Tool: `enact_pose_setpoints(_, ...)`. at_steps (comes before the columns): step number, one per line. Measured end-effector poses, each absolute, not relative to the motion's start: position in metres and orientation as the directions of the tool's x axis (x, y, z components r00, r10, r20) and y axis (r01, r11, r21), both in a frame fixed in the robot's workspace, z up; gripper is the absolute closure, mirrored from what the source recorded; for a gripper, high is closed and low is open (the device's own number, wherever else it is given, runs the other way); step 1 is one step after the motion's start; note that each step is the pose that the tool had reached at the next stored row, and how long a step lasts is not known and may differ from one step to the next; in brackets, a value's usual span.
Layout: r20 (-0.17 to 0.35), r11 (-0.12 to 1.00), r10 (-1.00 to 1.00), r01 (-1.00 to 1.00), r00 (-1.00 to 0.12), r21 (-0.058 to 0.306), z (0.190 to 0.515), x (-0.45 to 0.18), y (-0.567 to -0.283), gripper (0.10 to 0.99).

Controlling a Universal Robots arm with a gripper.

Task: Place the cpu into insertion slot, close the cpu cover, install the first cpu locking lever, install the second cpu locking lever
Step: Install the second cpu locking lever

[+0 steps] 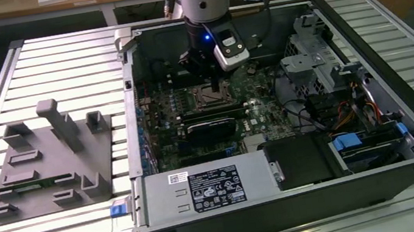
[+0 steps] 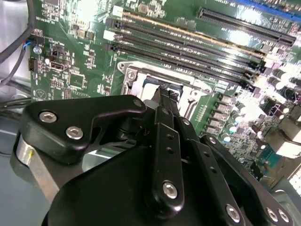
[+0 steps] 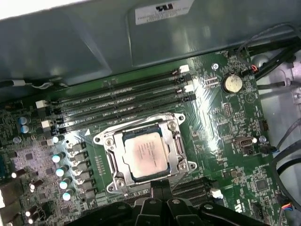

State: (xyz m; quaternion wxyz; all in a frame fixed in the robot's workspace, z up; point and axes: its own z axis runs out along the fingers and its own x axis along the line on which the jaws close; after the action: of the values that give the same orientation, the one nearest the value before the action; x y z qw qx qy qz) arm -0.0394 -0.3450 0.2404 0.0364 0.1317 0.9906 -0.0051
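- The gripper [image 1: 210,78] is seen hanging low inside the open computer case [image 1: 408,141], just above the socket [image 1: 212,95] on the motherboard [image 1: 192,127]; in the second wrist view its black fingers [image 2: 165,113] are drawn close together with their tips at the socket's edge, but whether anything is pinched between them cannot be told.
- The chip [image 3: 145,154] is seen in the first wrist view lying flat and square inside the socket, its pale metal face up, so the placing step is judged done.
- The metal cover frame [image 3: 143,155] is seen folded down around the chip, its cut-out showing the chip's face; its closing appears done or nearly so.
- The locking levers cannot be picked out clearly beside the socket, so whether one is in hand cannot be told; the work is judged to stand at the lever stage.
- For this step to go well, the thin wire lever should be pressed near its free end, swept down and tucked under its hook, with force kept away from the chip's face.
- The memory slots [image 3: 122,101] run just beside the socket, so any sideways sweep is best kept short.
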Motion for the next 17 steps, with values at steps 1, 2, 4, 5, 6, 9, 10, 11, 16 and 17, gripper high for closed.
enact_pose_setpoints(1, -0.073, 0.965, 0.261, 0.261, -0.963, -0.001, 0.24, -0.039, -0.346, 0.98)
enact_pose_setpoints(2, -0.073, 0.965, 0.26, 0.261, -0.963, 0.0, 0.24, -0.039, -0.347, 0.98)
enact_pose_setpoints(4, -0.073, 0.965, 0.26, 0.261, -0.963, -0.001, 0.24, -0.039, -0.35, 0.98)
enact_pose_setpoints(5, -0.073, 0.965, 0.261, 0.261, -0.963, -0.001, 0.24, -0.039, -0.351, 0.98)
enact_pose_setpoints(6, -0.073, 0.965, 0.261, 0.261, -0.963, -0.001, 0.24, -0.039, -0.353, 0.98)
enact_pose_setpoints(9, -0.073, 0.965, 0.261, 0.261, -0.963, -0.001, 0.24, -0.039, -0.358, 0.98)
enact_pose_setpoints(10, -0.073, 0.965, 0.26, 0.261, -0.963, -0.001, 0.24, -0.04, -0.36, 0.98)
enact_pose_setpoints(11, -0.073, 0.965, 0.26, 0.261, -0.963, -0.001, 0.24, -0.04, -0.361, 0.98)
enact_pose_setpoints(16, -0.074, 0.973, 0.231, 0.232, -0.97, 0.0, 0.237, -0.042, -0.364, 0.98)
enact_pose_setpoints(17, -0.073, 0.975, 0.221, 0.221, -0.973, -0.001, 0.236, -0.043, -0.364, 0.98)
